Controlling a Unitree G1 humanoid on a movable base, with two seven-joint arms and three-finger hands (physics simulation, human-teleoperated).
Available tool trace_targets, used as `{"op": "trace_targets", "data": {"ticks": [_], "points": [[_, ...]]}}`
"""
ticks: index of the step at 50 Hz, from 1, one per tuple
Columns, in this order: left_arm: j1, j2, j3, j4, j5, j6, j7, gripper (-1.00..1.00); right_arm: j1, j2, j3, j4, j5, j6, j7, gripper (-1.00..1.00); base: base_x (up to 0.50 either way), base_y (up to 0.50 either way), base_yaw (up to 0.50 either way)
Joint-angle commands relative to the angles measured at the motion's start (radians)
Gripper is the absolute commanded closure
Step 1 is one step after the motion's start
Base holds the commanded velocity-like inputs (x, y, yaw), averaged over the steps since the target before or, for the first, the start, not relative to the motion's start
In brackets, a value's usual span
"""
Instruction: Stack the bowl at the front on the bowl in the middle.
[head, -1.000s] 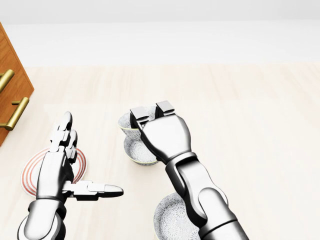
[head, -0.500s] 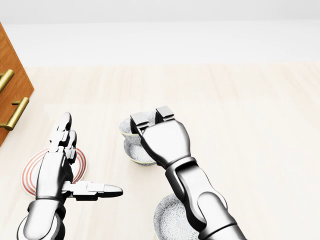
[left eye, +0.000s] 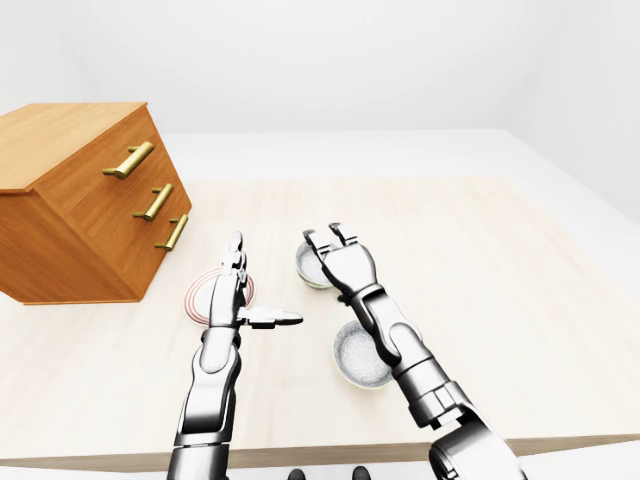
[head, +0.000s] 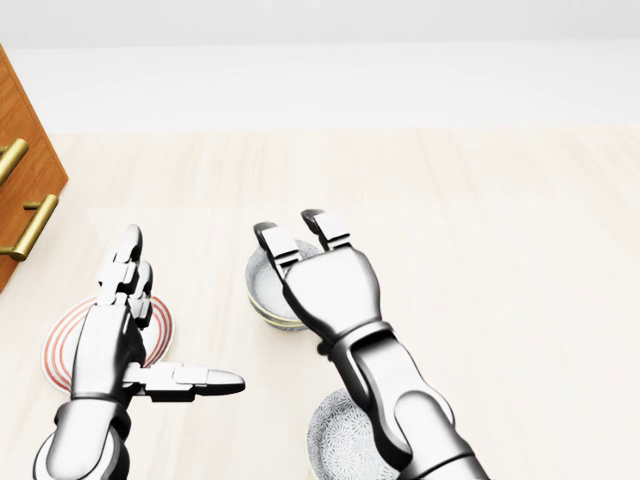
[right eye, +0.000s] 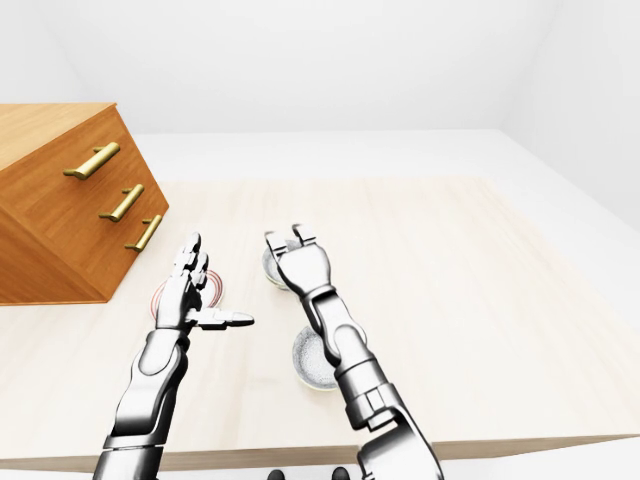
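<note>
A white patterned bowl (head: 262, 288) rests nested in a second bowl of the same kind, whose rim shows just below it at mid-table. My right hand (head: 295, 235) hovers directly over them. Its fingers (head: 268, 240) are spread open past the upper bowl's far rim and hold nothing. The palm hides the right half of the stack. Another patterned bowl (head: 335, 440) sits at the bottom of the head view, partly behind my right forearm. My left hand (head: 170, 320) is open and flat at the left, with its thumb pointing right.
A plate with red rings (head: 55, 352) lies under my left hand. A wooden chest of drawers (left eye: 80, 200) with brass handles stands at the left. The table's near edge (left eye: 330, 448) runs along the bottom of the left-eye view.
My right hand has spread its fingers and let go of the bowl, which has dropped from beside the other bowl's far rim into it. The left arm has not moved.
</note>
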Motion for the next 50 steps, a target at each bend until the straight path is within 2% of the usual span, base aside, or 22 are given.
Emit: {"op": "trace_targets", "data": {"ticks": [1,11,17,20,24,27,28,29,31,32,33,43,50], "points": [[0.003,0.0,0.001,-0.001,0.0,0.0,0.0,-1.0,0.015,-0.003,0.001,-0.015,-0.015,0.0,-0.004,-1.0,0.0,0.0,0.0],[0.004,0.0,0.0,-0.005,-0.001,0.0,-0.001,-1.0,0.017,0.0,-0.004,-0.039,-0.003,0.0,0.01,-1.0,0.0,0.0,0.0],[-0.003,0.001,0.001,-0.014,0.0,0.0,-0.002,-1.0,0.003,0.007,-0.047,-0.18,0.114,0.0,0.112,-1.0,0.0,0.0,0.0],[-0.005,0.003,0.002,-0.049,-0.001,0.0,-0.005,-1.0,-0.004,0.012,-0.102,-0.31,0.278,0.0,0.226,-1.0,0.0,0.0,0.0],[-0.01,0.004,0.002,-0.085,0.001,0.0,-0.007,-1.0,0.03,0.017,-0.133,-0.473,0.487,0.0,0.335,-1.0,0.0,0.0,0.0],[-0.018,0.004,0.002,-0.107,0.004,0.0,-0.008,-1.0,0.069,0.009,-0.138,-0.597,0.629,0.0,0.379,-1.0,0.0,0.0,0.0],[-0.02,0.005,0.001,-0.115,0.005,0.0,-0.009,-1.0,0.087,0.009,-0.136,-0.639,0.673,0.022,0.392,-1.0,0.0,0.0,0.0],[-0.023,0.005,0.0,-0.13,0.007,0.0,-0.009,-1.0,0.109,0.015,-0.142,-0.693,0.725,0.064,0.402,-1.0,0.0,0.0,0.0],[-0.025,0.004,-0.003,-0.15,0.012,0.0,-0.01,-1.0,0.141,0.012,-0.139,-0.761,0.807,0.123,0.407,-1.0,0.0,0.0,0.0],[-0.032,0.005,-0.003,-0.167,0.014,0.0,-0.011,-1.0,0.16,0.014,-0.148,-0.807,0.859,0.166,0.41,-1.0,0.0,0.0,0.0],[-0.036,0.006,-0.003,-0.172,0.016,0.0,-0.013,-1.0,0.165,0.003,-0.146,-0.821,0.882,0.175,0.398,-1.0,0.0,0.0,0.0],[-0.055,0.002,-0.01,-0.239,0.032,0.0,-0.013,-1.0,0.252,-0.02,-0.168,-0.969,1.167,0.175,0.316,-1.0,0.0,0.0,0.0],[-0.055,0.0,-0.013,-0.259,0.037,0.0,-0.014,-1.0,0.288,-0.035,-0.179,-0.996,1.267,0.175,0.27,-1.0,0.0,0.0,0.0]]}}
